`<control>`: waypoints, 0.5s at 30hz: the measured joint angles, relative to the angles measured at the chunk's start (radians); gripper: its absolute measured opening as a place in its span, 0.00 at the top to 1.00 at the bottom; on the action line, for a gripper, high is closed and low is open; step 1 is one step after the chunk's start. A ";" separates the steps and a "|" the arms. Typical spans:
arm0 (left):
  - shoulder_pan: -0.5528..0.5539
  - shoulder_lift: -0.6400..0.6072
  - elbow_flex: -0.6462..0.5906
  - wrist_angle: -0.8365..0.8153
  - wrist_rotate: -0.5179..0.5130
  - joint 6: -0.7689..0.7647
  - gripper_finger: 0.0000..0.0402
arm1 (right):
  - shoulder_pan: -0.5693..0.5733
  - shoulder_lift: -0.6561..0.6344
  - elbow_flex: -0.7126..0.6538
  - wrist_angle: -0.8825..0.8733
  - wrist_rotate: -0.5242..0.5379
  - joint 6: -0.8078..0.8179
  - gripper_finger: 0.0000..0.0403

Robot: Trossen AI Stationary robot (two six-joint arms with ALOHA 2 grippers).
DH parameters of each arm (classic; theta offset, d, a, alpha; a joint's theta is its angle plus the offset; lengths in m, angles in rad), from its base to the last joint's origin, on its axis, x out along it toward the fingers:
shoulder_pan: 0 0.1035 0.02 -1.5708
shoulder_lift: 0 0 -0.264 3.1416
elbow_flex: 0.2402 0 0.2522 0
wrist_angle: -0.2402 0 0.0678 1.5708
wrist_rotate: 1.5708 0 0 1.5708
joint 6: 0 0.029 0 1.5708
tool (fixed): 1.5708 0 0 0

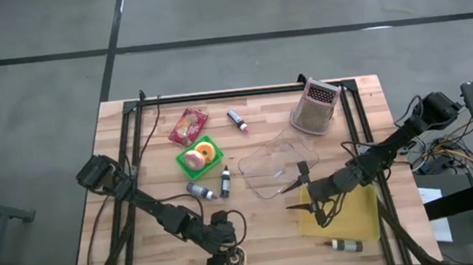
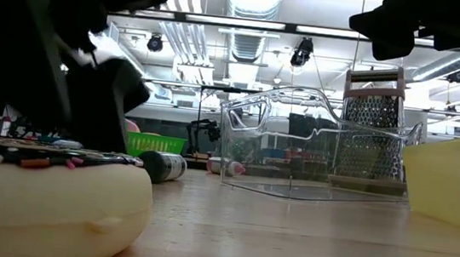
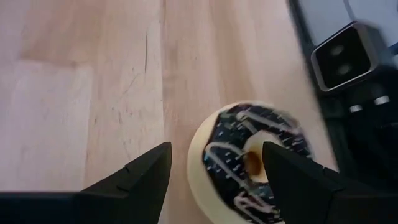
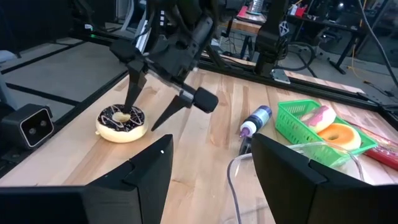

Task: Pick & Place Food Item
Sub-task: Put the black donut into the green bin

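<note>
My left hand (image 4: 152, 93) hangs over the chocolate-iced doughnut (image 3: 249, 163) at the near edge of the tabletop (image 1: 253, 122), fingers spread. One finger (image 4: 134, 90) points down into the doughnut's hole and the other (image 4: 171, 109) stands clear beside the ring, so I have no grip on it and it lies flat on the wood. My right hand (image 1: 305, 191) hovers open and empty between the clear plastic container (image 1: 279, 167) and the yellow bin (image 1: 349, 217). The green basket (image 1: 200, 156) with two more doughnuts sits well apart, toward the middle of the tabletop.
</note>
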 joint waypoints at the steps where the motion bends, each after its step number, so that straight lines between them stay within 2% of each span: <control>1: 0.000 0.012 0.000 -0.003 0.000 -0.006 0.37 | 0.000 0.000 0.000 0.000 0.000 0.000 0.47; 8: 0.000 0.093 0.050 -0.001 0.006 -0.017 0.37 | 0.000 0.000 0.000 0.006 0.001 0.000 0.47; 15: 0.000 0.103 0.058 0.002 0.019 -0.005 0.38 | 0.001 0.000 0.000 0.008 0.000 0.000 0.47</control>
